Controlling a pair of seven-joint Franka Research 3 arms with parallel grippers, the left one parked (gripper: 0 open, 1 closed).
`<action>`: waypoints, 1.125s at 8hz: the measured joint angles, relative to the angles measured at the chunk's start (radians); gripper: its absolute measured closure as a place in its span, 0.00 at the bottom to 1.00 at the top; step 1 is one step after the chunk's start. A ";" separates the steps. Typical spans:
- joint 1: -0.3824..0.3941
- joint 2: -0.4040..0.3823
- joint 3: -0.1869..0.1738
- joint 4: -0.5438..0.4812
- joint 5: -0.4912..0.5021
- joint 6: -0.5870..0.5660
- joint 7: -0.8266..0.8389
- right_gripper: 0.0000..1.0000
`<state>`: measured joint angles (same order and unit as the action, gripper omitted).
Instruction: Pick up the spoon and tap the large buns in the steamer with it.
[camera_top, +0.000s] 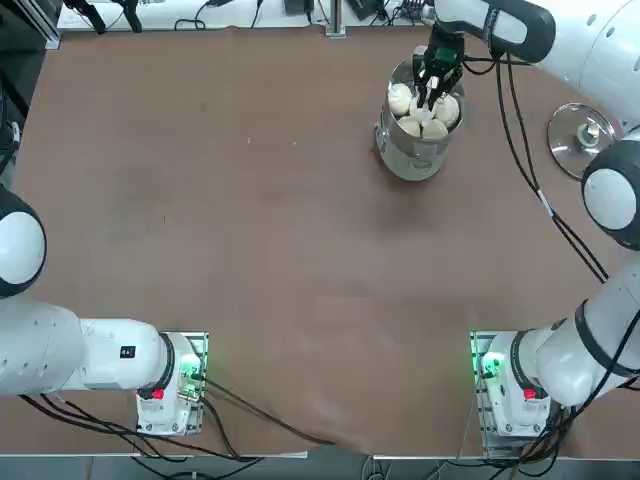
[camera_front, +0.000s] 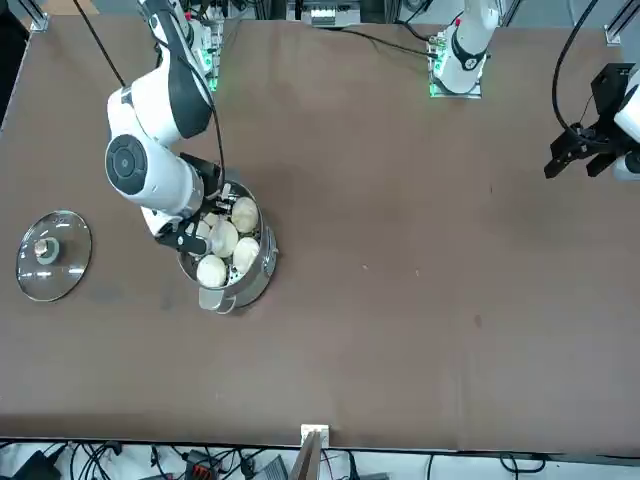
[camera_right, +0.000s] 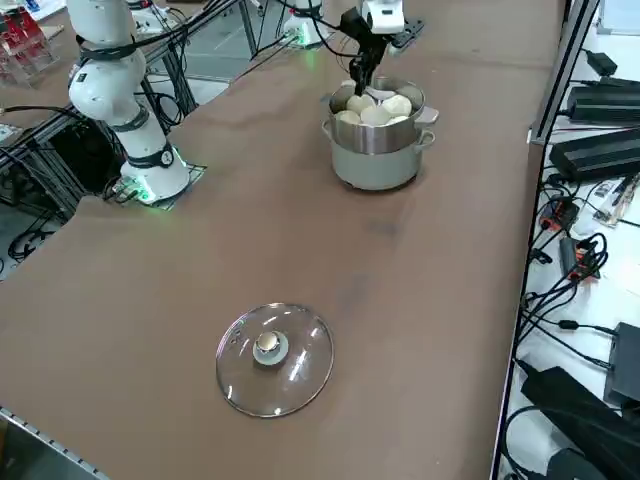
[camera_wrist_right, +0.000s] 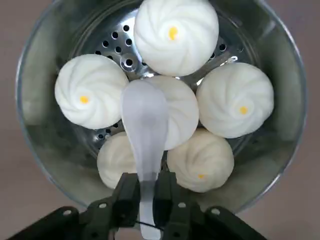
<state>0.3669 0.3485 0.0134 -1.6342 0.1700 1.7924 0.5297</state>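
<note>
While my right gripper (camera_wrist_right: 148, 200) hangs over the steamer (camera_wrist_right: 287, 150), its fingers (camera_wrist_right: 125, 197) are clamped on the short handle of the spoon (camera_wrist_right: 145, 125), one pad on each side of it. From that pinch the spoon's oval bowl reaches out ahead of my fingertips, over the middle of the large buns (camera_wrist_right: 235, 100). I count six buns on the perforated tray: one directly beyond the spoon's tip, one to each side of its bowl, one under it, and two closer to my fingers on either side of the handle. Whether the bowl already rests on the middle bun or hovers just above it, I cannot tell.

What worries me is the grip. I hold a smooth, glazed handle near its end, so a firm tap could lever the spoon in my pads and let it pivot or slip into the pot. Coming down too hard would dent a soft bun or push it aside. The steamer's wall rises just beside my fingers, and drifting sideways could knock it and shift the pot.
</note>
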 joint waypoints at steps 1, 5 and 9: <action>0.000 0.014 0.000 0.000 0.000 0.000 0.000 0.82; 0.001 0.047 0.000 0.001 0.002 0.003 0.001 0.82; -0.002 0.031 -0.010 0.024 0.002 -0.017 0.001 0.82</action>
<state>0.3649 0.3797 0.0033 -1.6100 0.1725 1.7754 0.5302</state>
